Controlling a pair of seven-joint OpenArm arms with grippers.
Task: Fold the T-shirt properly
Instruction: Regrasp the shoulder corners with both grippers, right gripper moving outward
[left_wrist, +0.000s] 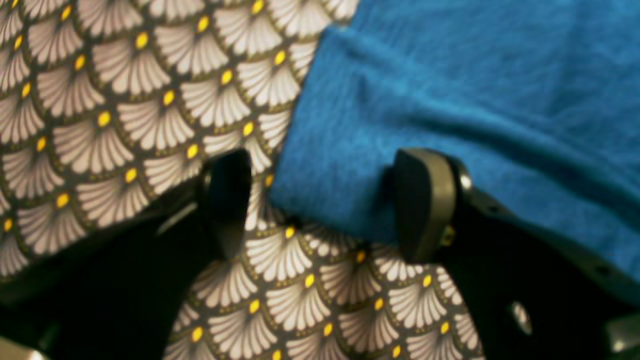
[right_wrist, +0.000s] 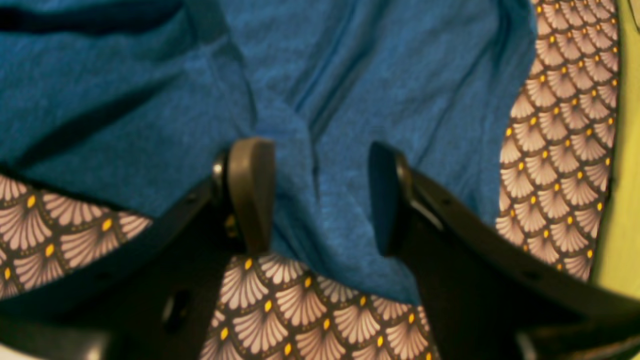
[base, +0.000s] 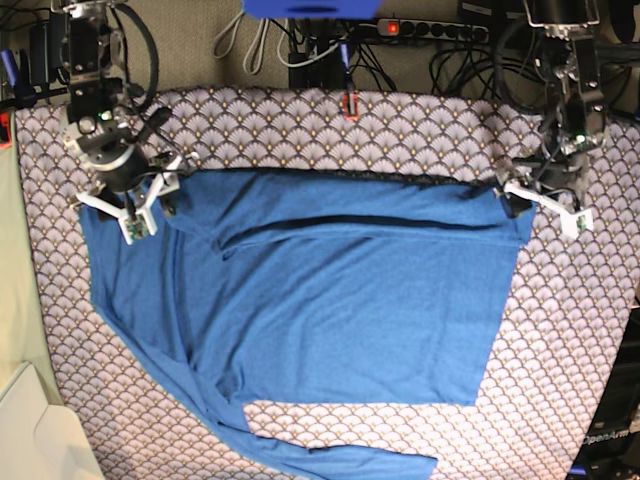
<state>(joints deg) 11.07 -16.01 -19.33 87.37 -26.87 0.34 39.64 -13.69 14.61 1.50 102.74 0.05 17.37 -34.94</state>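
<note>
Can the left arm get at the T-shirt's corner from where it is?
Probably yes. The left claw is open, and the T-shirt corner already lies between its fingers on the tablecloth, with nothing in the way.

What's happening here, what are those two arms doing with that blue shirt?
A two-armed robot is folding a blue T-shirt spread on a patterned tablecloth. Part of the shirt is already folded over along its far edge. The left gripper sits open at one far corner, with the cloth edge between its jaws. The right gripper sits open over the other far corner. Neither is gripping the shirt right now. One long sleeve trails toward the near edge.
</note>
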